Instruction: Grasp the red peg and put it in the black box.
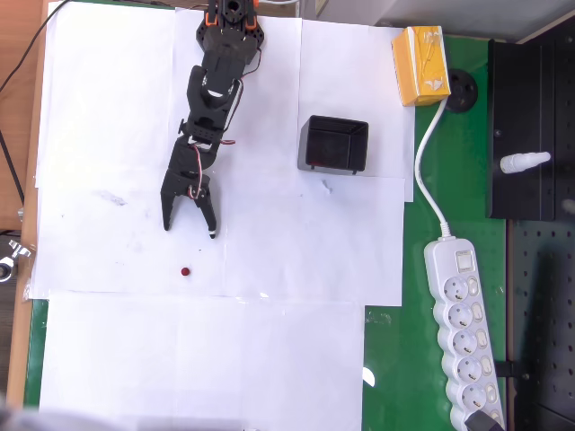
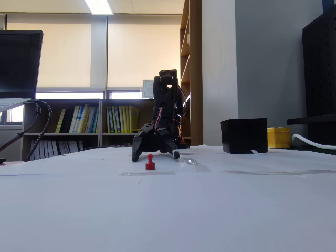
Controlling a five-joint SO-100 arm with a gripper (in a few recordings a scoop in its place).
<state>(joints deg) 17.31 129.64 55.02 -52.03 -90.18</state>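
The tool [image 1: 190, 226] hangs low over the white-papered tabletop [image 1: 296, 350] with its jaws spread wide and nothing between them, left of centre in the overhead view. The red peg [image 1: 185, 271] stands upright just below it, untouched, well apart from the black box [image 1: 333, 145] up toward the upper right. That peg is tiny, so I'd worry that a slightly off-line descent lets one fingertip clip it and knock it over or send it rolling before the jaws close.
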